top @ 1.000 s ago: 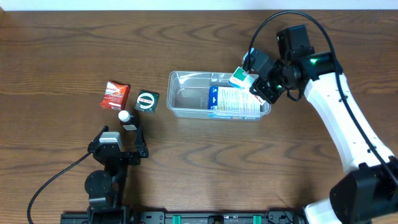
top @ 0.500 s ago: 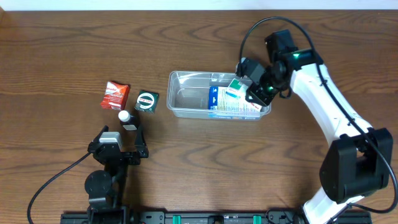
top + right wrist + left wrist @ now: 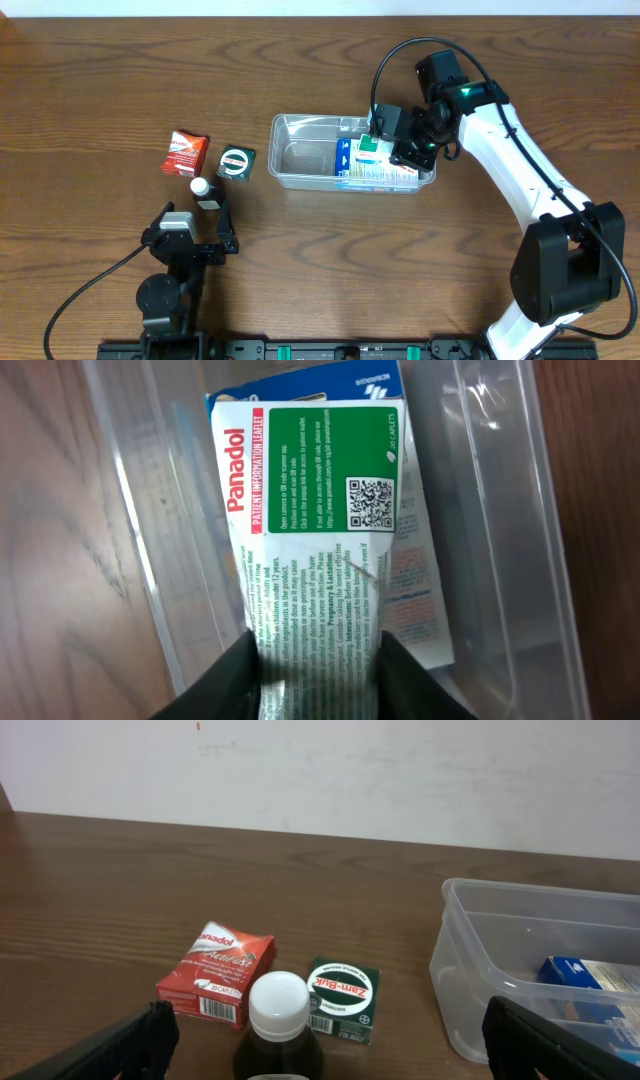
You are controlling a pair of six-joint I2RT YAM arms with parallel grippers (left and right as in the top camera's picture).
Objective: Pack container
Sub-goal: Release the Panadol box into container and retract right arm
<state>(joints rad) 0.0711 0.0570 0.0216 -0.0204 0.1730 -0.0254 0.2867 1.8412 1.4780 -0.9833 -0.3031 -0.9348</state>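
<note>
We have lowered our right gripper (image 3: 320, 665) over the container (image 3: 300, 158), which now sits directly beneath it. The medicine box (image 3: 310, 510), still pinched between narrow fingers, lies inside, ready for release.

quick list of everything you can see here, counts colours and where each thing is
container: 1, clear, table centre
blue and white box: 1, inside container, right end
green and white Panadol pack: 1, over the blue and white box, in right gripper
red Panadol box: 1, left of container
Zam-Buk box: 1, dark green, beside red Panadol box
bottle: 1, dark, white cap, upright, in front of left gripper
table: 1, brown wood
left gripper: 1, black, open
right gripper: 1, black, gripping the pack
</note>
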